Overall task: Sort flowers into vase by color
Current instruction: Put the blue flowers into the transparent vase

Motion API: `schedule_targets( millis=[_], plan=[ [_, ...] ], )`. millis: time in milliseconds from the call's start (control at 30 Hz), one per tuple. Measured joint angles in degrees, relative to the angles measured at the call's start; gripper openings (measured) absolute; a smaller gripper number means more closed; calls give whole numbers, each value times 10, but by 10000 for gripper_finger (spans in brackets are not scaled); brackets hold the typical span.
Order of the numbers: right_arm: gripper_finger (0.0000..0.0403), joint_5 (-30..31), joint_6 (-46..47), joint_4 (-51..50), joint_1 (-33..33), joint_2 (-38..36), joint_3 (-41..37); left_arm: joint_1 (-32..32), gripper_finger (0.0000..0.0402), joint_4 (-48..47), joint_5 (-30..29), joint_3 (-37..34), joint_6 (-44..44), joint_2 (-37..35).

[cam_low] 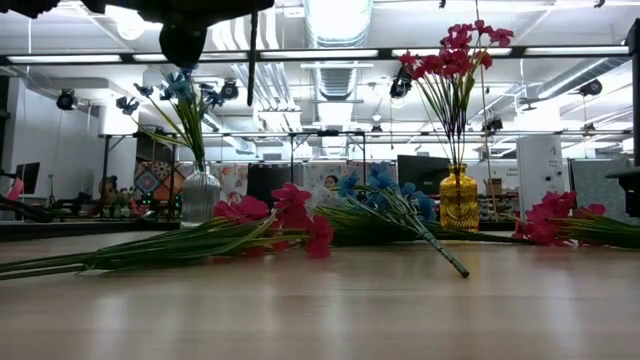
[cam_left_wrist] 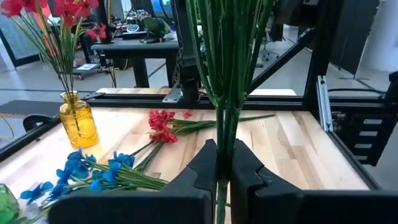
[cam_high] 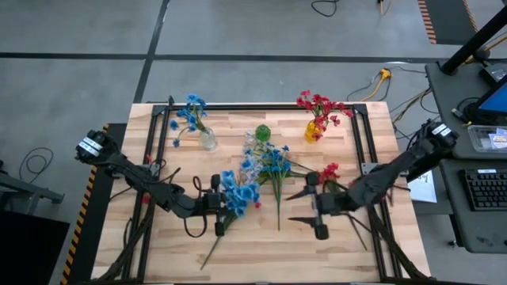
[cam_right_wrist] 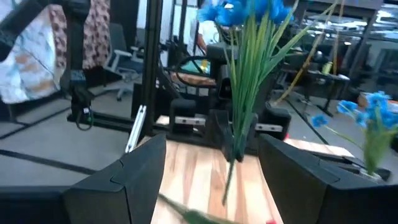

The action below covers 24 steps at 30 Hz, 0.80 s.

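On the wooden table [cam_high: 333,245] I count three vases: clear [cam_high: 207,141], green [cam_high: 262,132], yellow [cam_high: 314,131]. My left gripper [cam_high: 215,206] pinches a blue spray [cam_high: 238,192]; the right gripper [cam_high: 315,207] is spread, empty.

the light wooden plank table [cam_high: 261,253] with its black metal frame [cam_high: 360,142] stands on a smooth grey concrete floor [cam_high: 238,32] marked with dark lines, and a yellow plug [cam_high: 385,74] with thin cables lies on that floor near the table. to one side there is a dark desk [cam_high: 467,198] with a black keyboard [cam_high: 485,190] on it. far behind the table the big room has a white ceiling [cam_low: 560,30] with shiny silver pipes [cam_low: 338,30] and bright lamps, a black office chair [cam_right_wrist: 121,65] and dark work tables [cam_left_wrist: 134,53].
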Motion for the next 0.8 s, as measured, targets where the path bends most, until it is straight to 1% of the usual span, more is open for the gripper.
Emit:
schedule_targets(
  millis=[67,200,267,467,667,800],
  plan=[
    [247,-22,-4,39,-22,36,4,0,0,4,0,-1,8,0],
    [247,-12,-20,97,-51,110,36,1,0,3,0,-2,17,0],
    [247,-6,-27,107,-62,142,60,1,0,0,0,-3,18,0],
    [251,-7,-27,84,-86,226,149,1,0,-7,0,-3,20,0],
    [290,-11,-13,15,-100,268,225,1,0,-17,-2,-3,21,-2],
    [312,-12,-20,10,-106,285,252,1,0,-21,-22,-3,21,-3]
  ],
)
